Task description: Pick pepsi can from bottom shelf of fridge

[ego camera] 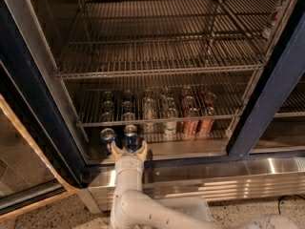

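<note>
The fridge (269, 99) stands open in the camera view. On its bottom shelf (195, 149), at the front left, stand two dark-blue cans with silver tops. The pepsi can (131, 135) is the right one; its twin (108, 136) is just left of it. My gripper (129, 150) reaches in from below on the white arm (128, 194). It is open, with one finger (116, 150) between the two cans and the other finger (142, 150) to the right of the pepsi can, so the can's lower part sits between them.
A wire rack (157, 120) just above has rows of cans beneath it: dark ones at left, silver-white (170, 125) in the middle, red (198, 124) at right. Bare wire racks sit higher. The steel kick plate (219, 180) runs below. The open door (24, 128) is at left.
</note>
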`<state>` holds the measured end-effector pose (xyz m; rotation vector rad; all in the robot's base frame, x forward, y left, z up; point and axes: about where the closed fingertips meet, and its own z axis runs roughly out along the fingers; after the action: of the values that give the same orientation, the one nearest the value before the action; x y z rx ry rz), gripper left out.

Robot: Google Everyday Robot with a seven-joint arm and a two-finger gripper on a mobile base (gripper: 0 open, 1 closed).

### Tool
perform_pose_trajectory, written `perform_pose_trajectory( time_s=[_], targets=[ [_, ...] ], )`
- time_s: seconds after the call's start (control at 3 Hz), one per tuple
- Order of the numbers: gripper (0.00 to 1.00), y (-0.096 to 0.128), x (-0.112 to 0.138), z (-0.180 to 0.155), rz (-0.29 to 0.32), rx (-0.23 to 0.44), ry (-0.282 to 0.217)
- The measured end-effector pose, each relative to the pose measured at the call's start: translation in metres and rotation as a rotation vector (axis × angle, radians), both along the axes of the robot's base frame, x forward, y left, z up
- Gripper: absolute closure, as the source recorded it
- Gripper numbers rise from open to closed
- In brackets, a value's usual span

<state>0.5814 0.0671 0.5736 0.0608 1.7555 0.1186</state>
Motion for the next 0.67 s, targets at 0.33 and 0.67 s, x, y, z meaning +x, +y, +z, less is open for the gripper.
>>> perform_pose_trajectory(
  time_s=[0.33,0.67],
  targets=[
    [0.3,-0.003,0.0039,-0.0084,-0.028,-0.05,0.01],
    [0.34,-0.0062,0.0078,-0.0138,-0.052,-0.07,0.011]
  ],
)
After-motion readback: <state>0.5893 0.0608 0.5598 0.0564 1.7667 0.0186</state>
